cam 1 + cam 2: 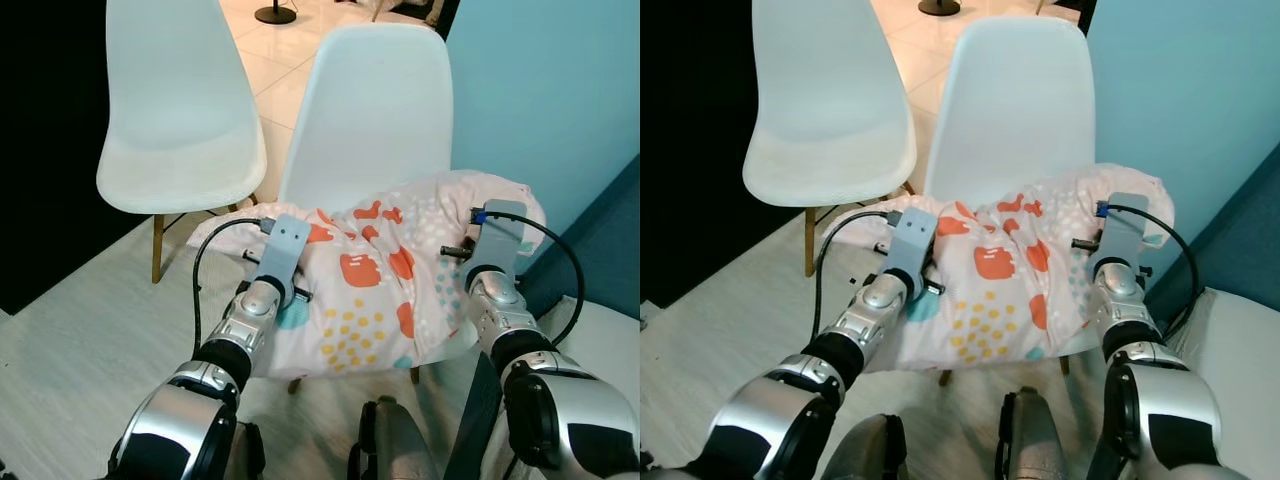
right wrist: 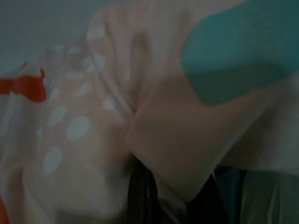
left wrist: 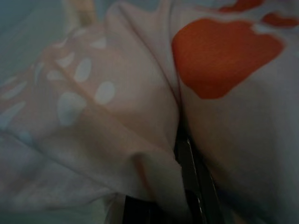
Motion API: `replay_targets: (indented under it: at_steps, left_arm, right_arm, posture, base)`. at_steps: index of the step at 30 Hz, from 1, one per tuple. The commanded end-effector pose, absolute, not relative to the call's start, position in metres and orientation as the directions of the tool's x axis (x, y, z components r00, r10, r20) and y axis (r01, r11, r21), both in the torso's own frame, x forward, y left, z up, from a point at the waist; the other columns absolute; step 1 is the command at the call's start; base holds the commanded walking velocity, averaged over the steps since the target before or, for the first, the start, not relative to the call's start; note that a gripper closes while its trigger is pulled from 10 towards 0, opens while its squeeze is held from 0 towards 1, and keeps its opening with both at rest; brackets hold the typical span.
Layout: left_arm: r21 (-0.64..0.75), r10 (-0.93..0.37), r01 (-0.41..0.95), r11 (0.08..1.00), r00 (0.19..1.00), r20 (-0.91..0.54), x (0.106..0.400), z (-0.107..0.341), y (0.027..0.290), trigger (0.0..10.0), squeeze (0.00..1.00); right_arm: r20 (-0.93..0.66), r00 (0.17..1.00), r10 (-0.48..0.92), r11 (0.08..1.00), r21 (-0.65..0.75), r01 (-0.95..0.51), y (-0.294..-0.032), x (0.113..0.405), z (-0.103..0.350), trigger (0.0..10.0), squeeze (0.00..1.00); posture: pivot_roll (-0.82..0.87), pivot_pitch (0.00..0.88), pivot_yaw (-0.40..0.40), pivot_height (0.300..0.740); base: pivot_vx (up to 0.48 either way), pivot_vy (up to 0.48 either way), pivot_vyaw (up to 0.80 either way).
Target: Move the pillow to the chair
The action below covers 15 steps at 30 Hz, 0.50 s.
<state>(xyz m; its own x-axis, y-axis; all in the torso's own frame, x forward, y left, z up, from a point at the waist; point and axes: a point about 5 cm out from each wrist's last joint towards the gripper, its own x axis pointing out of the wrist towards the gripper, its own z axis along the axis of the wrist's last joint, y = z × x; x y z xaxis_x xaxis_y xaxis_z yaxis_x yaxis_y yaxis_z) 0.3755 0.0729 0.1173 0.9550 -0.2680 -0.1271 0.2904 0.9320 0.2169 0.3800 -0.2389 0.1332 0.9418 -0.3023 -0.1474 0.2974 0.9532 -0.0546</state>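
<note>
We observe the pillow (image 1: 375, 290), pale pink with orange, yellow and teal blotches and white dots, lying across the seat of the nearer white chair (image 1: 375, 110). Its cover drapes over the seat's front edge, and its far right corner is bunched up beside the teal wall (image 1: 545, 90).

The left gripper (image 3: 180, 154) is at the pillow's left edge. In the left wrist view, 1 black finger (image 3: 191, 177) lies in a fold of the fabric, with cloth gathered on both sides of it; we judge this gripper to be pinching the pillow cover.

The right gripper (image 2: 140, 186) is at the pillow's right side, its wrist against the raised corner. In the right wrist view, its dark fingers (image 2: 139, 191) sit close together under a fold of the cover, and fabric appears caught between them; we record it as clamped on the pillow, though the view is dim and blurred.

A 2nd white chair (image 1: 180, 110), with wooden legs, stands to the left of the 1st on the pale wood-grain floor (image 1: 90, 340). The 2 chairs stand just beside each other.
</note>
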Motion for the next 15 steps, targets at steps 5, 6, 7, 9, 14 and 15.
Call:
replay_targets:
  at_steps: [5,6,7,9,14,15]
  left_arm:
    - [0.248,-0.246,0.283,0.927,0.955,-0.168,0.374,0.110,0.080,10.0,0.00]
    - [0.246,-0.246,0.285,0.926,0.953,-0.178,0.374,0.108,0.081,10.0,0.00]
    - [0.248,-0.249,0.293,0.924,0.949,-0.191,0.373,0.106,0.082,10.0,0.00]
    - [0.206,-0.271,0.315,0.927,0.938,-0.217,0.372,0.103,0.082,10.0,0.00]
    - [0.140,-0.273,0.309,0.941,0.935,-0.227,0.371,0.100,0.086,10.0,0.33]
    - [0.129,-0.280,0.314,0.941,0.933,-0.228,0.371,0.100,0.086,10.0,1.00]
  right_arm:
    - [-0.213,0.935,-0.285,0.957,-0.018,0.288,-0.231,0.377,0.119,10.0,0.00]
    - [-0.213,0.939,-0.270,0.961,0.002,0.277,-0.230,0.377,0.119,10.0,0.00]
    - [-0.215,0.942,-0.258,0.963,0.020,0.269,-0.229,0.377,0.118,10.0,0.00]
    - [-0.215,0.943,-0.256,0.962,0.038,0.270,-0.229,0.377,0.118,10.0,0.82]
    - [-0.208,0.947,-0.243,0.964,0.059,0.261,-0.227,0.377,0.118,10.0,1.00]
    - [-0.206,0.948,-0.241,0.963,0.068,0.260,-0.227,0.377,0.118,10.0,1.00]
  posture:
    - [0.03,0.221,-0.023,0.579]
    - [0.03,0.221,-0.023,0.579]
    - [0.03,0.221,-0.023,0.579]
    - [0.03,0.221,-0.028,0.579]
    - [0.03,0.218,-0.029,0.579]
    - [0.03,0.218,-0.029,0.579]
  base:
    - [0.000,0.000,0.00]
    - [0.000,0.000,0.00]
    - [0.000,0.000,0.00]
    - [0.000,0.000,0.00]
    - [0.000,0.000,0.00]
    - [0.000,0.000,0.00]
